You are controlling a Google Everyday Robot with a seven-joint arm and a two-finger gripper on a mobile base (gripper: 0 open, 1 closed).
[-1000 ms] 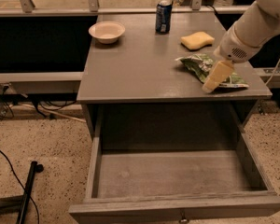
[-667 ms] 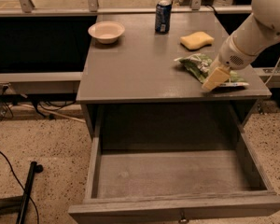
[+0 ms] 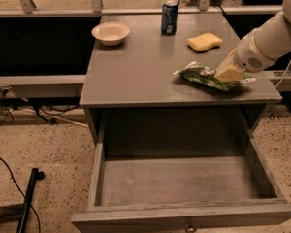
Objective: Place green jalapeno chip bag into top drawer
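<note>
The grey cabinet fills the middle of the view, its flat top carrying everything else. Below the cabinet's top, the top drawer is pulled far out toward the camera, its shallow grey inside open to view.

The robot's pale arm reaches in from beyond the cabinet's right edge and slopes down to the top's front right part. There lies the green jalapeno chip bag, flat and crinkled, close to the cabinet's front edge and above the drawer's right half; it rests on the cabinet top and not in the drawer.

The gripper is down on the right end of the bag, touching it. How wide it stands, and whether it has a real hold on the bag, cannot be told from this angle.

A pale bowl sits at the cabinet's back left. A yellow sponge lies toward the cabinet's back right, behind the bag and apart from it. A blue can stands upright at the cabinet's back edge, between bowl and sponge. A small round knob shows on the drawer's front, at the bottom of the view.
</note>
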